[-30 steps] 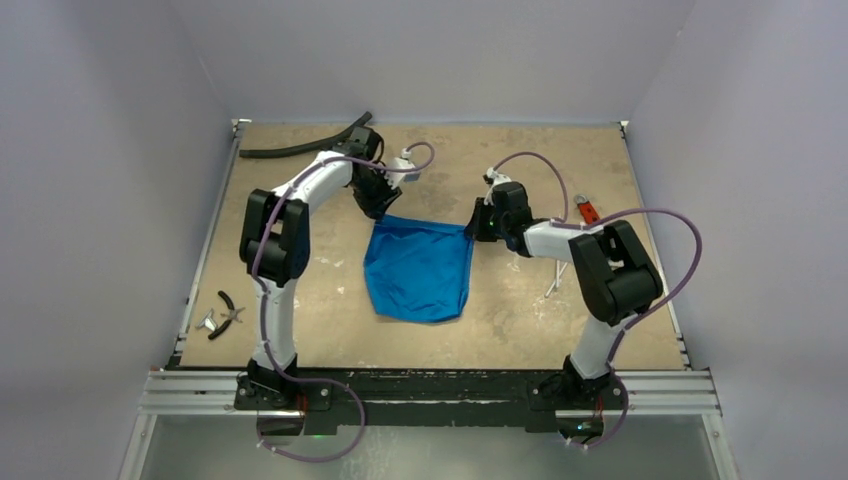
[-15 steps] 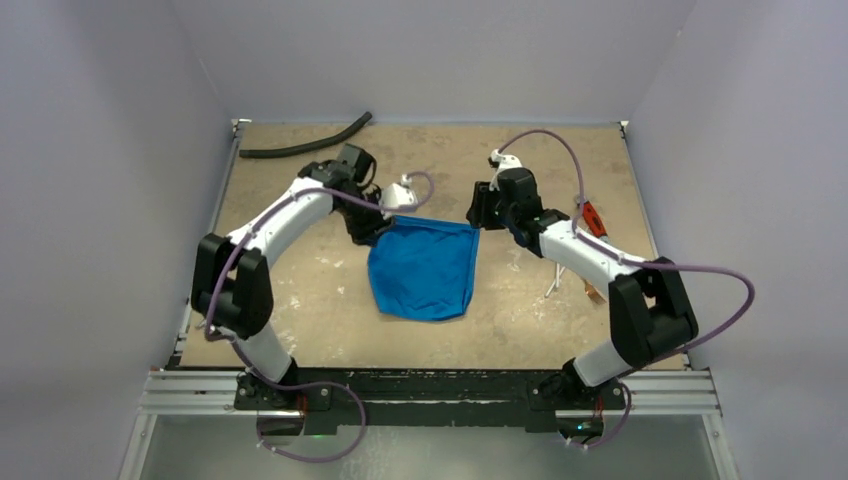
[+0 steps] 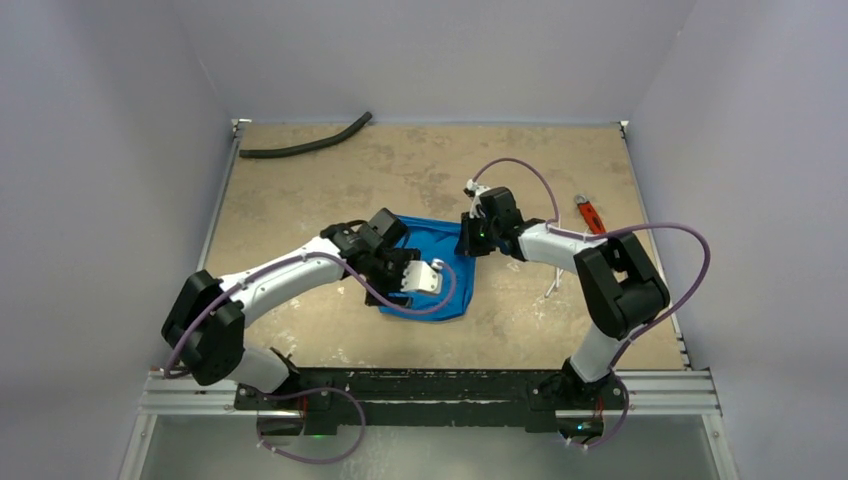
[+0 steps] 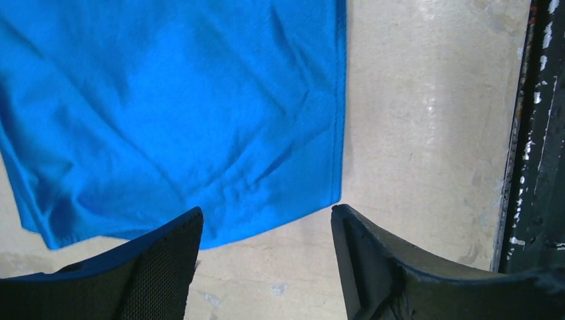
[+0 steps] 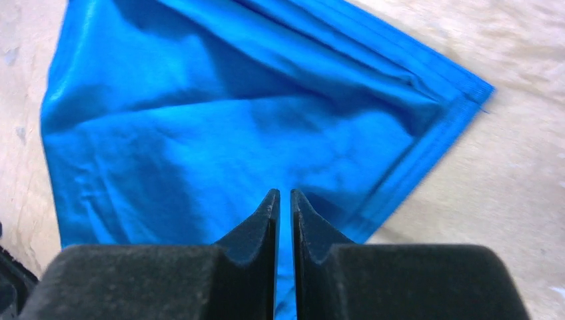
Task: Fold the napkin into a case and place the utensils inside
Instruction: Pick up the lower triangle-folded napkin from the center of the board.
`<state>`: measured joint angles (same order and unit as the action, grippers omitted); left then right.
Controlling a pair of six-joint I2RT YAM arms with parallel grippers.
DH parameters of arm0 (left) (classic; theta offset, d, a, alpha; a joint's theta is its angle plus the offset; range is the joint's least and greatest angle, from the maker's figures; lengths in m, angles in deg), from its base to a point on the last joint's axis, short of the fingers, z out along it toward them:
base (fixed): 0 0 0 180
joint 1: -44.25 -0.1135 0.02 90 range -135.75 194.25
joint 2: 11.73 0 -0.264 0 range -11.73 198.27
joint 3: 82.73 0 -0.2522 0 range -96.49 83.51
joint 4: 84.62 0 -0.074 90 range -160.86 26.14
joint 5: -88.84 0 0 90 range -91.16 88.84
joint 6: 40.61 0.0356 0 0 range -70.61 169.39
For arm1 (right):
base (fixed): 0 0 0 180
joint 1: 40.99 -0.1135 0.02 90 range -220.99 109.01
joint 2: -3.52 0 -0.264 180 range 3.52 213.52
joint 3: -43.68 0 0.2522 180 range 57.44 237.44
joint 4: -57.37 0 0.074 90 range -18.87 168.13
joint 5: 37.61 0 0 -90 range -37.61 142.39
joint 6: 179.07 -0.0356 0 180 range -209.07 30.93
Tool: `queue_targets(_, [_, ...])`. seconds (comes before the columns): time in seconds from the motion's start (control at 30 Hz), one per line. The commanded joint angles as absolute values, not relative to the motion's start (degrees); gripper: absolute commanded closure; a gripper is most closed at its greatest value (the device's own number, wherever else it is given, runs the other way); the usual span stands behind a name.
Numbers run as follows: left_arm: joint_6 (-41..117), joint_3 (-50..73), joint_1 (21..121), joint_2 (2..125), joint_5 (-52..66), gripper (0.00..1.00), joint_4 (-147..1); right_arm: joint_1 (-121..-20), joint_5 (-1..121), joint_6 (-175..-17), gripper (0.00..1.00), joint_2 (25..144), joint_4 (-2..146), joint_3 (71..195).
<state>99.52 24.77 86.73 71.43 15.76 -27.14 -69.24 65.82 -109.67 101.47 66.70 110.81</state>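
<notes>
**Near hem to be taken while the far corner is steadied**

Nearest the arm bases, the left gripper (image 4: 266, 213) is held open above the table (image 3: 300, 200), its fingers spread wide with nothing between them. Just beyond its tips lies the near hem of the napkin (image 4: 166, 113), which is spread flat and wrinkled at the middle of the table, with doubled layers visible along one edge.

To the right of the napkin and apart from it, the utensils (image 3: 551, 286) are seen as thin sticks, partly hidden by the right arm.

At the napkin's far right corner, the right gripper (image 5: 284, 195) is set low over the cloth with its fingers drawn almost together. Whether a fold is pinched there cannot be told.

Folding is judged to be the step in hand, with no pouch formed yet. The near hem should be approached squarely, every layer at the corner should be caught before closing, and the far corner should be kept pinned so the cloth is not dragged. Hems should be matched.

Farther back lie a wrench (image 3: 588, 214) and a hose (image 3: 305, 145).
</notes>
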Motion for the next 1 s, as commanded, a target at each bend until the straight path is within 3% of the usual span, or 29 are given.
queue_targets(0.0, [97.9, 25.6, 92.5, 73.9, 12.2, 0.3, -30.2, -67.1, 65.3, -111.6, 0.88, 101.6, 64.8, 109.6])
queue_targets(0.3, [83.6, 17.3, 101.0, 82.8, 8.8, 0.29, -39.2, -66.7, 65.0, -113.8, 0.95, 105.6, 63.1, 107.7])
queue_targets(0.37, [81.0, 15.8, 102.6, 85.1, 8.6, 0.19, -40.3, -66.4, 64.8, -114.5, 0.98, 105.5, 62.4, 107.0])
queue_targets(0.57, [78.9, 13.2, 107.7, 91.8, 5.9, 0.17, -43.2, -65.8, 64.5, -116.6, 1.0, 103.8, 59.2, 103.4])
queue_targets(0.8, [78.1, 9.4, 110.0, 97.3, 4.2, 0.3, -42.8, -65.7, 66.9, -116.1, 0.99, 100.3, 58.2, 103.0])
queue_targets(0.97, [79.0, 9.8, 110.3, 98.9, 0.2, 0.5, -43.7, -65.5, 69.4, -115.7, 0.82, 93.5, 58.6, 102.9])
